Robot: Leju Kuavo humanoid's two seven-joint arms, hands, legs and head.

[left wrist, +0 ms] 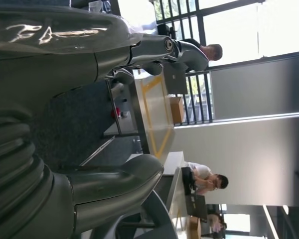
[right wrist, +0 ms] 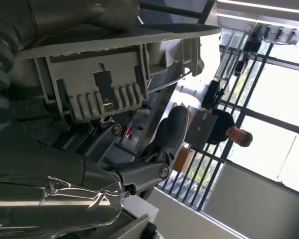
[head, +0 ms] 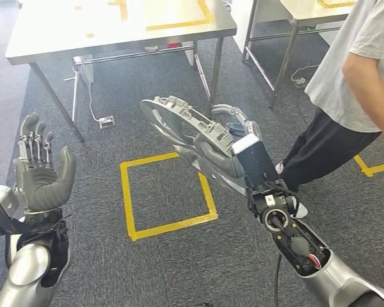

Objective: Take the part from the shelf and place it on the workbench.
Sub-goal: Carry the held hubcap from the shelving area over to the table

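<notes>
My right hand (head: 228, 144) grips a long grey moulded plastic part (head: 180, 118) and holds it out over the carpet, above a yellow taped square (head: 166, 195). In the right wrist view the part (right wrist: 102, 74) shows its ribbed underside, with my thumb above it and my fingers (right wrist: 151, 164) under it. My left hand (head: 40, 173) is raised at the left, upright, fingers apart, holding nothing. The left wrist view shows its thumb (left wrist: 114, 186) and fingers (left wrist: 163, 52) spread. A pale workbench (head: 118, 25) with yellow tape stands ahead.
A person (head: 349, 89) in a grey shirt and dark trousers stands close on the right. A second table (head: 301, 13) is at the back right. The workbench legs (head: 214, 70) and a cable box (head: 106, 121) sit on the dark carpet.
</notes>
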